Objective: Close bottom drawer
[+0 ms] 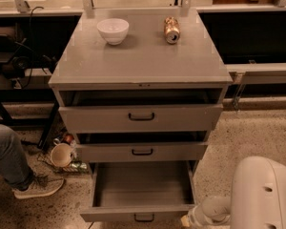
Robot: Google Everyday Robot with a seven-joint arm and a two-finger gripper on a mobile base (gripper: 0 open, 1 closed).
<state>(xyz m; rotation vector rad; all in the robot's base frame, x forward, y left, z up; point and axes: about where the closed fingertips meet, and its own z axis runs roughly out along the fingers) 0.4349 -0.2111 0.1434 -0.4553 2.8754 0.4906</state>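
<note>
The grey cabinet (143, 66) has three drawers. The bottom drawer (140, 213) is pulled far out and looks empty inside; its narrow front with a small black handle (144, 217) sits at the lower edge of the view. The middle drawer (142, 151) and top drawer (141, 117) stand slightly open. My white arm (262, 194) comes in at the lower right. My gripper (188, 220) is low, just right of the bottom drawer's front corner, mostly in view just above the frame edge.
A white bowl (113, 30) and a can lying on its side (171, 29) sit on the cabinet top. A person's leg and shoe (19, 171) are at the left, next to a cup (62, 154) and clutter on the floor. Dark shelving stands behind.
</note>
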